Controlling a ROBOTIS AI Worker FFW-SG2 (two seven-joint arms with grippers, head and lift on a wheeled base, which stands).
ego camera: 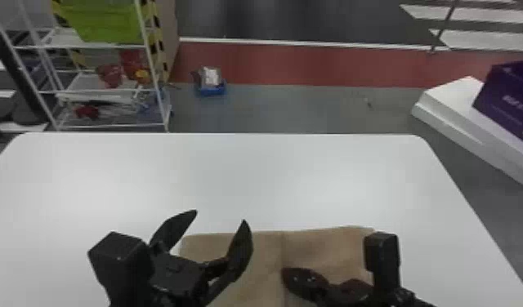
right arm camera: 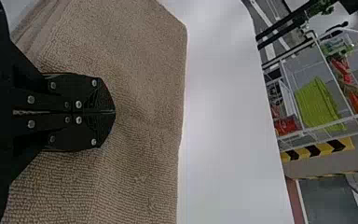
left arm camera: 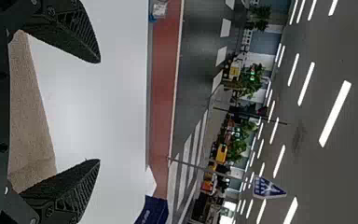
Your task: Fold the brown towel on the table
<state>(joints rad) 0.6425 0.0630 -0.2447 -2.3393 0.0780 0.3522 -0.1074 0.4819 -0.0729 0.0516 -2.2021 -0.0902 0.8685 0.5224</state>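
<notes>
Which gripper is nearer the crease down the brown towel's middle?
Right. The right gripper sits shut at the crease; the left gripper is open, left of it, near the far edge of the towel.

- Bright, diffuse indoor light covers my table [ego camera: 252, 163], with soft pale glare patches on its left and right in the head view.
- Overhead, strip lights [left arm camera: 335, 113] burn out white in my left wrist view.
- Small glints dot my dark right fingers [ego camera: 302, 286].
- Gentle shading models the brown towel's [right arm camera: 144, 70] creases.
</notes>
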